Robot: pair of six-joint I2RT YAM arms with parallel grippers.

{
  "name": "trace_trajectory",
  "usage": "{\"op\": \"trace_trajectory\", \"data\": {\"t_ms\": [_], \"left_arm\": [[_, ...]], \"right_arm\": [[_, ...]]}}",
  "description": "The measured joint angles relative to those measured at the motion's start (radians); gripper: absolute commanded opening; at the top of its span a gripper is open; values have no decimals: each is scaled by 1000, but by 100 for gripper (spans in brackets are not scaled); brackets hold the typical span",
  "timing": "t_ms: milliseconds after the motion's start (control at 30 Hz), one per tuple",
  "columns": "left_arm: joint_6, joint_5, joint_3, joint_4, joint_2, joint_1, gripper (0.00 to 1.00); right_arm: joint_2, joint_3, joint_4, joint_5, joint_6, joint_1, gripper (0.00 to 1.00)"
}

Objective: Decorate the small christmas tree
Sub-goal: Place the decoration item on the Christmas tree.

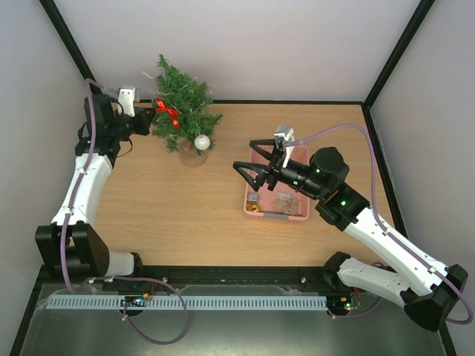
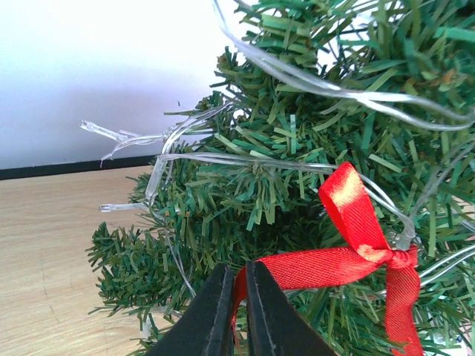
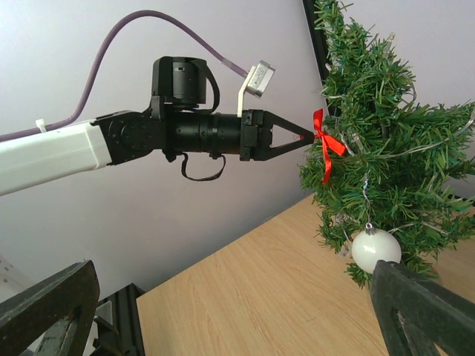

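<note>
Bristles of dark green plastic make up the small christmas tree [image 1: 184, 111], a cone-shaped miniature conifer standing at the far left of the wooden table [image 1: 185, 208], close to the back wall. A thin clear light string [image 2: 171, 148] with pointed transparent bulbs loops loosely over its branches. A red ribbon bow [image 2: 356, 252] of woven fabric with a satin sheen sits on the side of the tree facing the left arm. A smooth, glossy white ball ornament [image 1: 202, 142] hangs low on the near side. The left gripper [image 2: 237, 274] is level with the bow, its slim black tapered fingers closed almost together on one flat tail of the ribbon, which is pinched between them right at the edge of the foliage. The right gripper [image 1: 243, 153] hangs above the far left corner of a pink plastic basket [image 1: 276, 215], a shallow rectangular tray to the right of the tree and well apart from it. Its fingers are spread wide with nothing between them. Small items lie in the basket, too small to make out.
</note>
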Motion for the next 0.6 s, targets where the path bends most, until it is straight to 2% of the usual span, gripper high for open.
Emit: {"op": "trace_trajectory", "data": {"t_ms": [267, 600], "left_arm": [[-1, 2, 0, 1, 13, -1, 9], [-5, 16, -2, 1, 13, -5, 21]], "right_arm": [[0, 0, 0, 0, 0, 0, 98], [0, 0, 0, 0, 0, 0, 98]]}}
